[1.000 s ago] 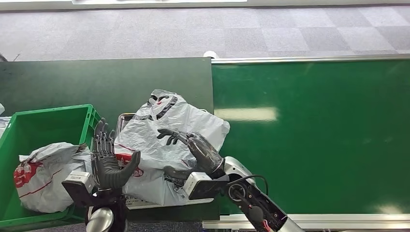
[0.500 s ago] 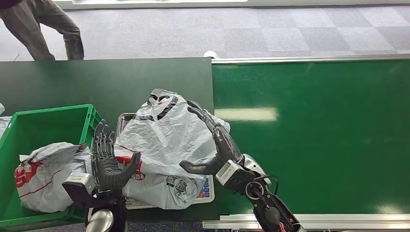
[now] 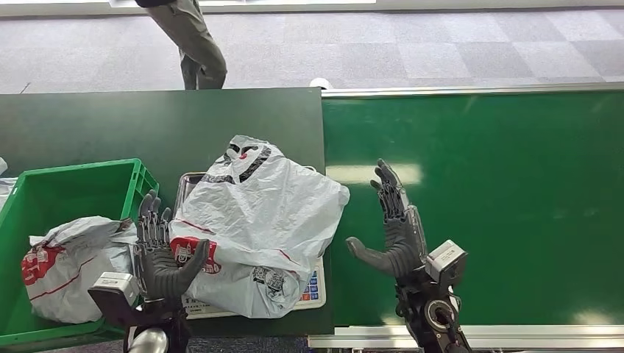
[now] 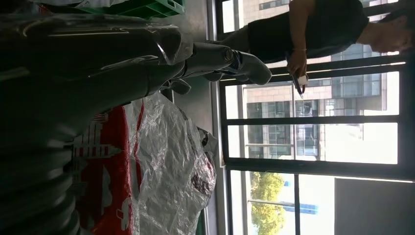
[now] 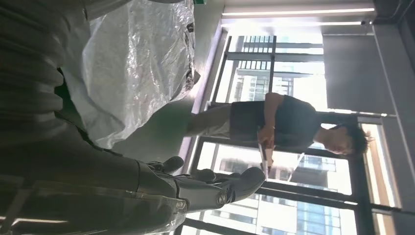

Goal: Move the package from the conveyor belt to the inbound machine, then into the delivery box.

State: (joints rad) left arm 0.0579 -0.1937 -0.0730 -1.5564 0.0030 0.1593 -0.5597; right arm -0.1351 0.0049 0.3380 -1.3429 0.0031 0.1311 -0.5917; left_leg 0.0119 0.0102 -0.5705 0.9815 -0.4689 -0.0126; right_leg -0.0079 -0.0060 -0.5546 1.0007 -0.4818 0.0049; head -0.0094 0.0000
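A crumpled grey plastic package (image 3: 257, 220) with red print lies on the inbound machine (image 3: 315, 288), a flat scale with a keypad at its near corner. My left hand (image 3: 158, 254) stands upright at the package's left edge, fingers spread, its thumb against the red print. My right hand (image 3: 394, 232) is raised over the green conveyor belt (image 3: 486, 198), open and apart from the package. The green delivery box (image 3: 66, 191) stands at the left with another grey package (image 3: 70, 265) inside. The left wrist view has the package (image 4: 161, 166) close beside my fingers (image 4: 230, 61).
A dark green table (image 3: 147, 125) carries the scale and the box. The belt's metal rim (image 3: 471, 90) runs along its far side. A person (image 3: 188, 37) walks on the grey carpet beyond the table; the same person (image 5: 288, 127) appears in the right wrist view.
My right hand has lifted off the package and swung right, out over the belt, and now stands open. The left hand dropped slightly. A person walked rightward behind the table.
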